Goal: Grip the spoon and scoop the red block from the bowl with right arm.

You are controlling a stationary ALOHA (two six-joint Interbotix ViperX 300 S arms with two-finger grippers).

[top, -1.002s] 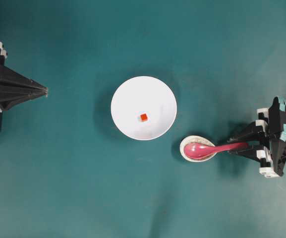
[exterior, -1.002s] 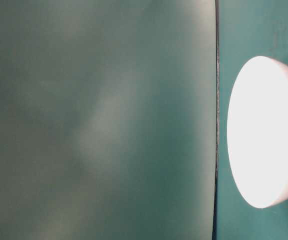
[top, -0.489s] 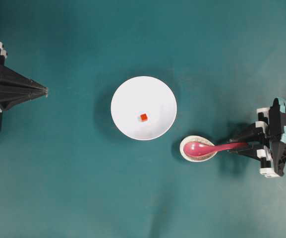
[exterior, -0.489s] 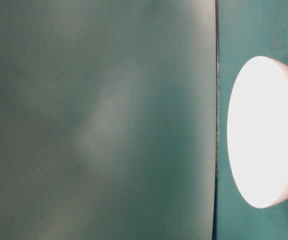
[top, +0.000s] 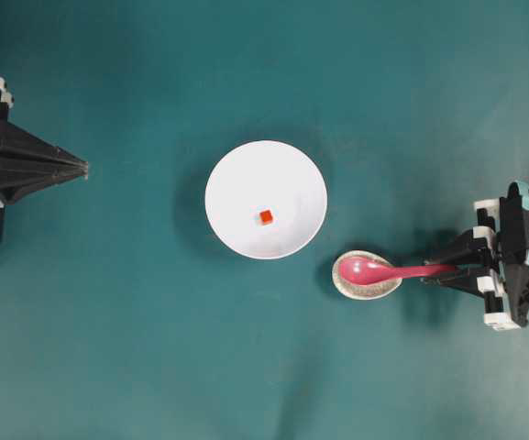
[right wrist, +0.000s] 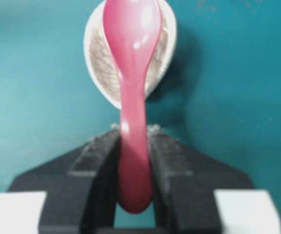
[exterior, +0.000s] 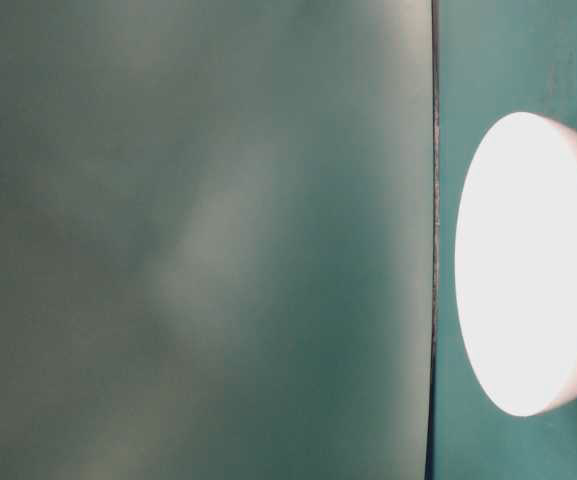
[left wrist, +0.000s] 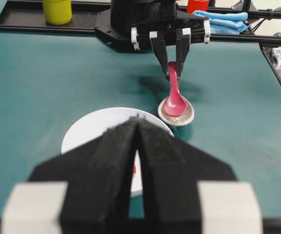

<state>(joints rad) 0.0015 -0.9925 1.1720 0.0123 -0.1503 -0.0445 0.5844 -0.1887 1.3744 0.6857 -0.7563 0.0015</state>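
The white bowl (top: 246, 174) sits mid-table with the tiny red block (top: 266, 217) inside it; it also shows as a bright shape (exterior: 528, 260) in the table-level view. The pink-red spoon (top: 383, 270) lies with its scoop in a small speckled dish (top: 367, 290), handle pointing right. My right gripper (top: 443, 272) is shut on the spoon's handle (right wrist: 133, 156), with both fingers pressed against its sides. My left gripper (top: 85, 168) is shut and empty at the far left, away from the bowl (left wrist: 91, 131).
Behind the right arm's base, at the table's far edge in the left wrist view, stand a yellow cup (left wrist: 56, 9), a red cup (left wrist: 197, 5) and a blue cloth (left wrist: 223, 22). The teal mat spreads around the bowl.
The right jaws have closed in on the spoon's handle. The scoop has shifted slightly in the dish. The left arm has not moved.
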